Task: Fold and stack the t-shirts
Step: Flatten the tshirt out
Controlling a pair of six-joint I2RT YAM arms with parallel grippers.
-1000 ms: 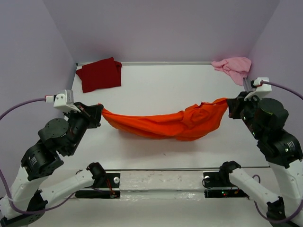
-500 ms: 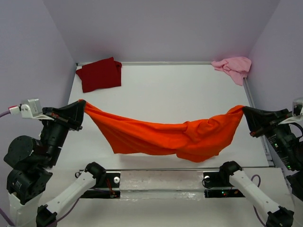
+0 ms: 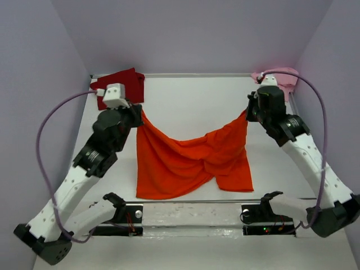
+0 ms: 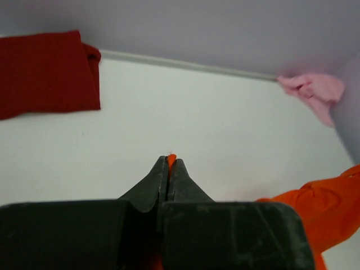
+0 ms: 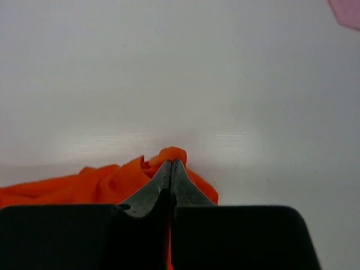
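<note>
Left end effector (image 4: 169, 164) (right end effector (image 5: 170, 164) too) pinches orange t-shirt (image 3: 185, 163).

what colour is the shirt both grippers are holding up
Plain bright orange. The soft cloth t-shirt shows best in the top external view.

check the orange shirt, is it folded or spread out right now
Spread, not folded: the orange t-shirt hangs opened out between the arms, its top corners pinched in the left and right jaws, sagging in the middle.
</note>
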